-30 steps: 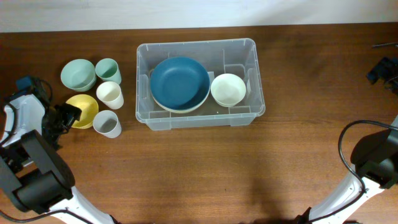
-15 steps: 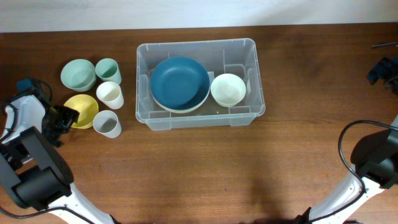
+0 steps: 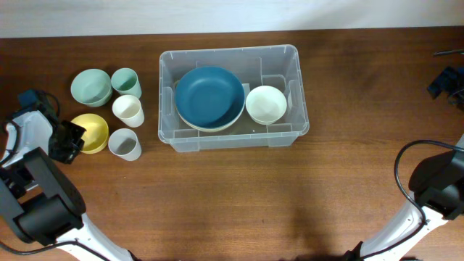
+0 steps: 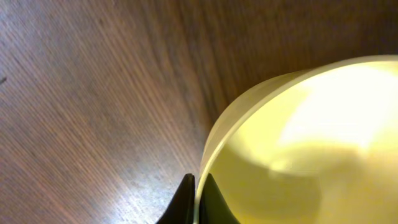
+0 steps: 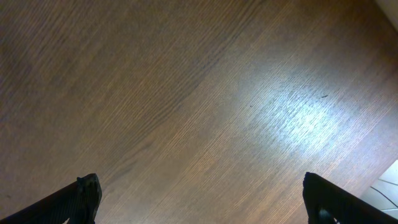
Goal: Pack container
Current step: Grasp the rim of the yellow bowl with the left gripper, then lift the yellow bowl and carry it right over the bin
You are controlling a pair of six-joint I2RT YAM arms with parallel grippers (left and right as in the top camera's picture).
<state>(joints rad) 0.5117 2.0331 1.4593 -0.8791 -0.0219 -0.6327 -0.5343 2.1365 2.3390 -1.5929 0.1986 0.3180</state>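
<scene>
The clear container (image 3: 228,50) stands at the table's middle back, holding a dark blue bowl (image 3: 210,96) and a white bowl (image 3: 266,104). Left of it, a yellow bowl (image 3: 94,133) rests on the table. My left gripper (image 3: 71,135) is shut on that bowl's left rim. In the left wrist view the thin rim of the yellow bowl (image 4: 298,143) runs between the two black tips of the left gripper (image 4: 196,182). My right gripper (image 5: 199,182) is open over bare wood, with nothing between its fingers.
Beside the yellow bowl stand a mint bowl (image 3: 90,86), a green cup (image 3: 125,81), a cream cup (image 3: 127,110) and a pale grey cup (image 3: 125,143). The right arm (image 3: 435,185) sits at the near right corner.
My left gripper has closed from wide open onto the yellow bowl's rim, and the bowl has shifted slightly left. The right arm has stayed still.
</scene>
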